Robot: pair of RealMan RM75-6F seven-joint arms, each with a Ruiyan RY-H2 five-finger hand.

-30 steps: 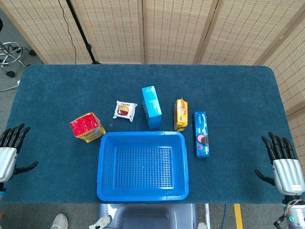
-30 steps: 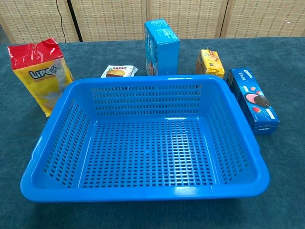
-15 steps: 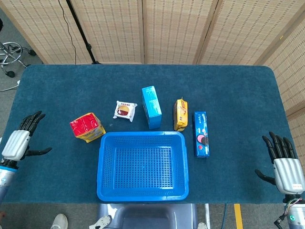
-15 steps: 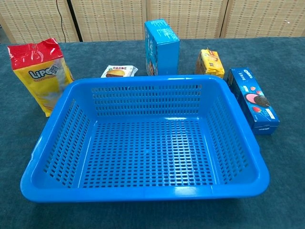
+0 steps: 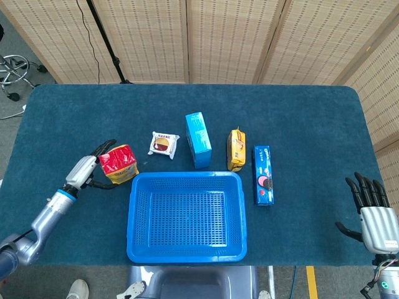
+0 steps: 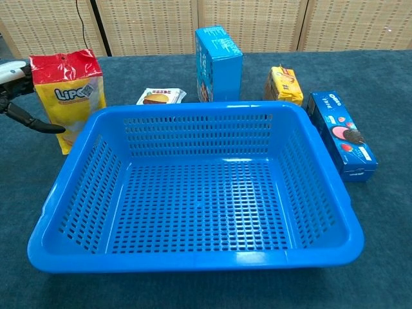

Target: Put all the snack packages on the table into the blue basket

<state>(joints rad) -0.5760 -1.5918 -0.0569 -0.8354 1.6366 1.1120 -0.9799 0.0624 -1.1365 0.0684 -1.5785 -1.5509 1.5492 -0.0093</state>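
The blue basket (image 5: 132, 215) (image 6: 193, 260) stands empty at the table's near middle. Left of it stands a red and yellow snack bag (image 5: 117, 164) (image 6: 67, 95). My left hand (image 5: 87, 169) (image 6: 14, 90) is against the bag's left side, fingers spread behind it and thumb in front. Behind the basket are a small white packet (image 5: 164, 144) (image 6: 159, 96), an upright blue box (image 5: 198, 140) (image 6: 218, 63) and a yellow packet (image 5: 236, 149) (image 6: 284, 84). A dark blue cookie box (image 5: 264, 175) (image 6: 341, 134) lies to its right. My right hand (image 5: 374, 215) hovers open at the near right edge.
The blue tablecloth (image 5: 312, 118) runs to wicker screens (image 5: 230, 37) at the back. A black stand pole (image 5: 106, 40) and a chair base (image 5: 15, 71) are beyond the far left corner. Bare cloth lies between the cookie box and my right hand.
My left hand has moved right from the table's left edge to the red and yellow bag, which has shifted slightly right. My right hand has barely moved.
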